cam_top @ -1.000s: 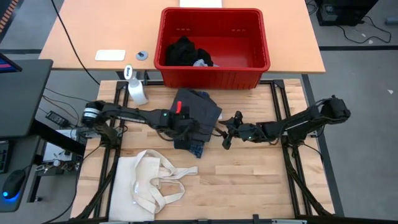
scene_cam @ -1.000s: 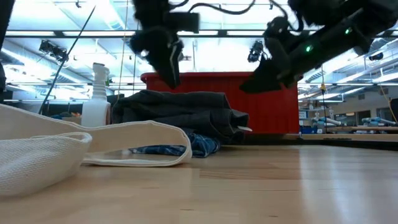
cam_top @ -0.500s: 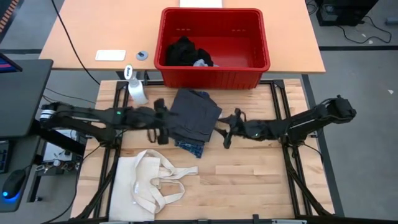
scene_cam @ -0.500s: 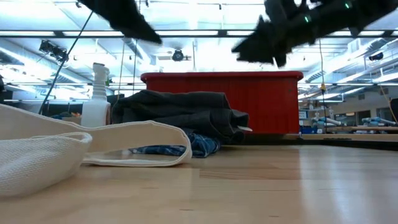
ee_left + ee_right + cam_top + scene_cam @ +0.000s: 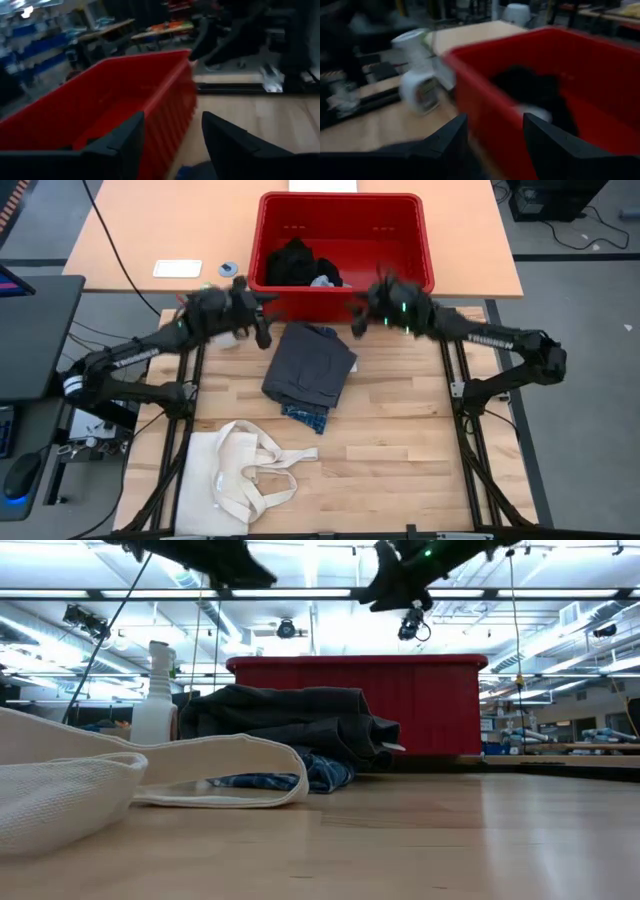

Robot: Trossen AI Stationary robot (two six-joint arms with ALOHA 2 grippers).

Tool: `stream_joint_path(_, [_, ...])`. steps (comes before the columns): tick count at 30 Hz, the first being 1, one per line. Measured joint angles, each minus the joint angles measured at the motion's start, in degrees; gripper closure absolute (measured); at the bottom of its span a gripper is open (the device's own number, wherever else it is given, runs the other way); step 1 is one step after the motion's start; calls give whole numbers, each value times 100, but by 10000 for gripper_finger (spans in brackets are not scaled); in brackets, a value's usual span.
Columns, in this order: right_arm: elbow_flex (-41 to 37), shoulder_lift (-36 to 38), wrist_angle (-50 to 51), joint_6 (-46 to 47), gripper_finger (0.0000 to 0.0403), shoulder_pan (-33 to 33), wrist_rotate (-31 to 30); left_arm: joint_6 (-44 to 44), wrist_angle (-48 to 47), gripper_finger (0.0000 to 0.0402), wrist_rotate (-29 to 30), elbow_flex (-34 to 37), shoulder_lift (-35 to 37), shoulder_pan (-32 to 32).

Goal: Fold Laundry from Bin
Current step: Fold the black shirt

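I see laundry [image 5: 302, 264] in the bin's [image 5: 400, 285] left half, beyond both pincers | left pincer [image 5: 256, 315] at near-left corner, right pincer [image 5: 362, 308] at near rim, about equally near | both part-open, holding nothing | folded stack [image 5: 308, 370] on bench [image 5: 400, 440].

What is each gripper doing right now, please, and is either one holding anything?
Left gripper: open, holding nothing, near the bin.
Right gripper: open, holding nothing, at the bin's front rim.

Red bin [image 5: 408, 278] holds black laundry [image 5: 294, 262]; dark grey folded garment [image 5: 312, 363] over blue plaid [image 5: 307, 417]; cream tote [image 5: 245, 473]
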State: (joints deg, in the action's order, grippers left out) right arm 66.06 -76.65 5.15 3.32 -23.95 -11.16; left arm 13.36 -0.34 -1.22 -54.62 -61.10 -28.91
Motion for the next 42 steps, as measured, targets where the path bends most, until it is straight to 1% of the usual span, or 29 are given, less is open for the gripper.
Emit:
stream_joint_path(2, [388, -185, 206, -100, 206, -440, 431, -163, -279, 215, -536, -359, -354, -503])
stream_joint_path(3, [571, -292, 188, -159, 206, -648, 677, -176, -247, 218, -733, -585, -605, -682])
stream_joint_path(5, [885, -576, 129, -232, 206, -1036, 1062, -121, -560, 220, -997, -983, -1082, -959])
stream_joint_path(7, [1159, -916, 149, -355, 206, -1409, 1266, 42, -629, 221, -1038, -1495, -1600, -1179])
stream_joint_path(10, [1582, -1455, 236, -489, 206, -1871, 1266, 151, -830, 221, -1055, -2332, -2358, -1419])
stream_joint_path(13, [2093, -1982, 223, -488, 206, -2230, 1327, 167, -1258, 221, -1092, -3247, -3060, -1682])
stream_joint_path(16, [2559, -2543, 420, -600, 205, -2549, 1690, 147, -1898, 221, -1109, -4204, -3743, -1865])
stream_joint_path(18, [2818, -2917, 591, -797, 204, -2725, 1971, 181, -2007, 221, -1109, -4634, -4135, -1924])
stream_joint_path(20, [3046, -3273, 574, -960, 199, -2842, 2107, 330, -1943, 221, -1197, -4810, -4389, -1965])
stream_joint_path(23, [3414, -3783, 769, -1163, 184, -2987, 2142, 664, -1495, 221, -1305, -4740, -4525, -1962])
stream_joint_path(25, [3682, -4120, 1077, -1346, 172, -3055, 2262, 784, -939, 221, -1323, -4464, -4513, -1978])
stream_joint_path(28, [4084, -4542, 1338, -1668, 147, -3083, 2570, 860, -142, 221, -1321, -3746, -4307, -2050])
stream_joint_path(30, [4401, -4753, 1356, -1736, 127, -3049, 2768, 871, 322, 221, -1320, -3214, -4032, -2115])
stream_joint_path(32, [4808, -4959, 1431, -1791, 107, -3009, 3177, 899, 743, 221, -1324, -2758, -3711, -2171])
stream_joint_path(35, [5505, -5322, 1697, -1947, 80, -2908, 3972, 903, 920, 221, -1337, -2237, -3269, -2209])
stream_joint_path(37, [5964, -5556, 1820, -2137, 66, -2798, 4237, 935, 897, 221, -1332, -1961, -2990, -2209])
stream_joint_path(40, [6619, -5868, 1917, -2472, 57, -2581, 4316, 953, 1051, 221, -1296, -1566, -2519, -2209])
stream_joint_path(42, [6913, -6036, 1903, -2745, 56, -2461, 4166, 952, 1232, 221, -1296, -1243, -2215, -2229])
